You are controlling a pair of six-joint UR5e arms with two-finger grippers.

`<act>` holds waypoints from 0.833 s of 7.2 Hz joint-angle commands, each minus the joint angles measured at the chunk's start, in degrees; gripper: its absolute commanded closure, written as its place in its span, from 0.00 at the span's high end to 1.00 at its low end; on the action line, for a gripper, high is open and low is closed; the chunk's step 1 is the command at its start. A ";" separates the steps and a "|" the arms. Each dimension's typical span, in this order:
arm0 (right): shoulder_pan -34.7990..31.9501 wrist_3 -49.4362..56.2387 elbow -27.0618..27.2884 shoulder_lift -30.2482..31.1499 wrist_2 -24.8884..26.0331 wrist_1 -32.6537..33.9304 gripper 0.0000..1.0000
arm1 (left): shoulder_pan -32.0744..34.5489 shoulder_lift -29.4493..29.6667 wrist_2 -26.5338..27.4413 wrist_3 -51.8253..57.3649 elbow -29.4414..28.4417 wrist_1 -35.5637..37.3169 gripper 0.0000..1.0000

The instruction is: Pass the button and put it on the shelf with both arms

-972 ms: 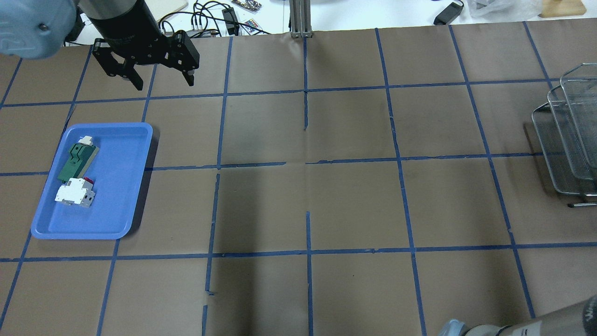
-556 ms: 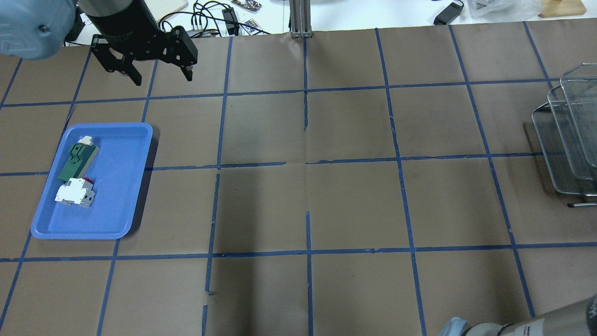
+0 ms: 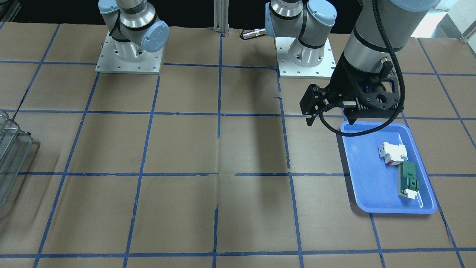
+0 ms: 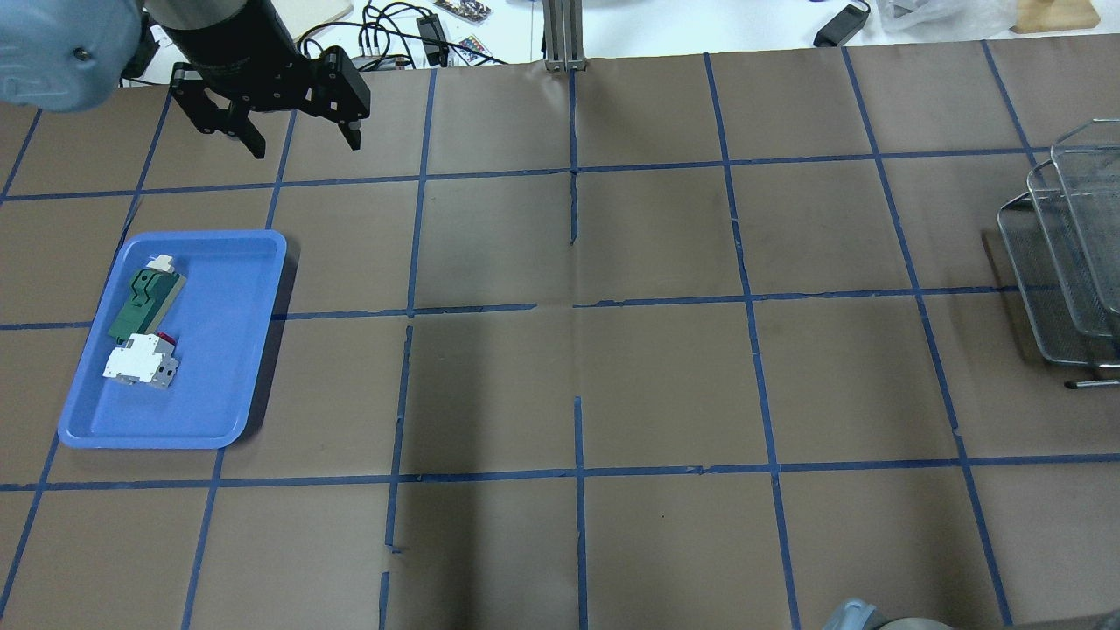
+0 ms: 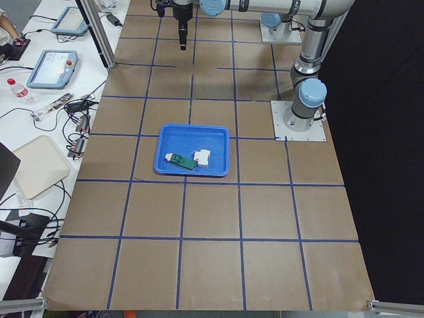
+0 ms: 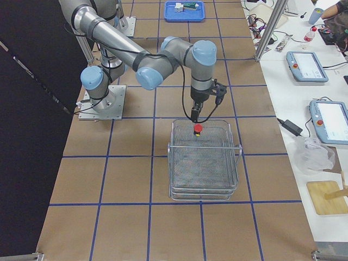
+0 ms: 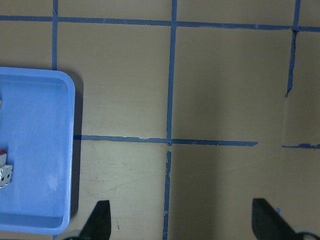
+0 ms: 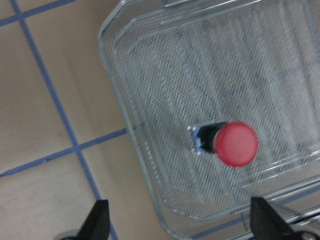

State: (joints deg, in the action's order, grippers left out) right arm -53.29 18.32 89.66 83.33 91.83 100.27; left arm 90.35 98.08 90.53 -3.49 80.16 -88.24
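The button (image 8: 227, 142), red cap and black body, stands upright on the mesh of the top tier of the wire shelf (image 8: 150, 75). It shows as a red dot (image 6: 198, 128) at the near-robot end of the shelf (image 6: 204, 168). My right gripper (image 8: 180, 222) is open and empty, just above the button and not touching it; it also shows in the exterior right view (image 6: 194, 116). My left gripper (image 4: 302, 144) is open and empty, raised beyond the blue tray's far corner; it also shows in the front view (image 3: 330, 121).
The blue tray (image 4: 219, 376) sits at the table's left and holds a white-and-red block (image 4: 140, 360) and a green flat part (image 4: 143, 297). The shelf (image 4: 1050, 289) stands at the table's right edge. Cables and tablets lie beyond the far edge.
My left gripper has drawn back a little toward the table's far edge, still open. The right arm's elbow at the bottom right has slid mostly out of the overhead view.
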 commanded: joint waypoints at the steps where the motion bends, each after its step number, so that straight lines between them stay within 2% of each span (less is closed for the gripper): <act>1: -5.82 -0.83 0.60 6.38 -2.62 -11.36 1.00 | 0.00 -0.09 -0.09 0.06 0.00 0.00 1.00; 2: -10.82 -2.66 0.69 7.97 -2.97 -16.37 1.00 | 0.00 -0.09 -0.09 0.06 0.09 0.09 1.00; 3: -16.96 -4.59 0.78 7.90 -2.88 -16.77 1.00 | 0.00 -0.09 0.00 0.06 0.09 0.09 1.00; 6: -35.95 -21.62 1.74 8.16 -2.10 -16.33 1.00 | 0.00 -0.26 -0.35 -0.03 0.00 0.00 1.00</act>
State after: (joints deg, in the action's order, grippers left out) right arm -81.57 3.07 91.21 91.36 89.16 83.78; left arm 90.32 97.91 90.30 -3.49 80.17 -88.18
